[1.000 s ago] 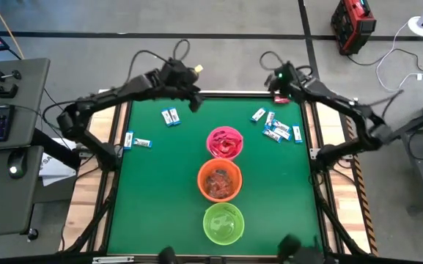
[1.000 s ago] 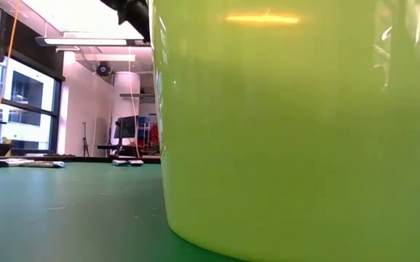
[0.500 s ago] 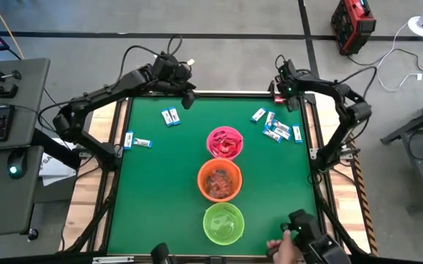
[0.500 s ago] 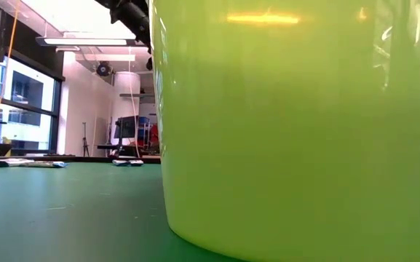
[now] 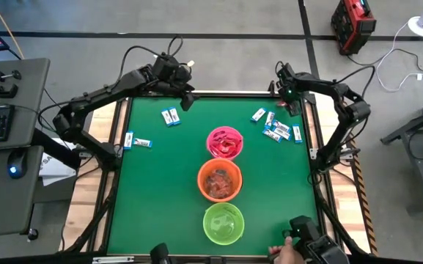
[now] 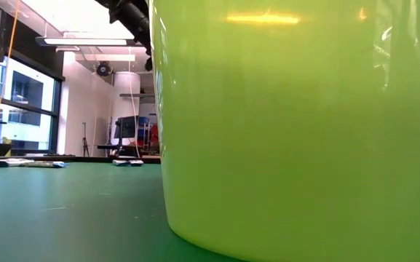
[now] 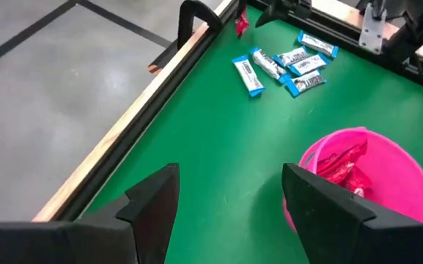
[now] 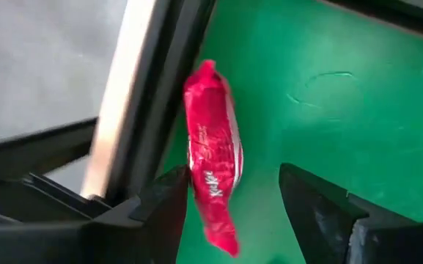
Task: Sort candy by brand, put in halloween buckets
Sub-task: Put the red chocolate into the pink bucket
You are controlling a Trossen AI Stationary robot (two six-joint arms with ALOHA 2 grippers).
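Three buckets stand in a row down the table's middle: pink (image 5: 224, 142) holding red candies, orange (image 5: 219, 180) holding orange-red ones, and lime green (image 5: 223, 223), which fills the low view (image 6: 282, 131). Blue-and-white candies lie in a cluster (image 5: 277, 128), as a pair (image 5: 170, 116) and by the left edge (image 5: 136, 141). One red candy (image 8: 212, 158) lies by the rail at the far right corner. My right gripper (image 8: 233, 213) is open over it, fingers on either side. My left gripper (image 7: 229, 213) is open and empty near the far edge (image 5: 185, 100). My right gripper comes at the red candy from almost straight above. One finger (image 8: 168, 202) stands right beside the candy's long edge (image 8: 196, 176), the other well apart from it. Whether that finger touches the wrapper, I cannot tell.
A raised rail (image 7: 160, 73) runs round the green mat. A person's hand (image 5: 283, 251) and a dark device show at the near right corner. Bare mat lies left of the buckets (image 5: 160, 191) and right of them (image 5: 284, 191).
My right arm has folded its elbow in toward the far edge, and its gripper has settled over the far right corner. My left gripper has drawn back a little toward the far left. A person's hand has come in at the near right corner.
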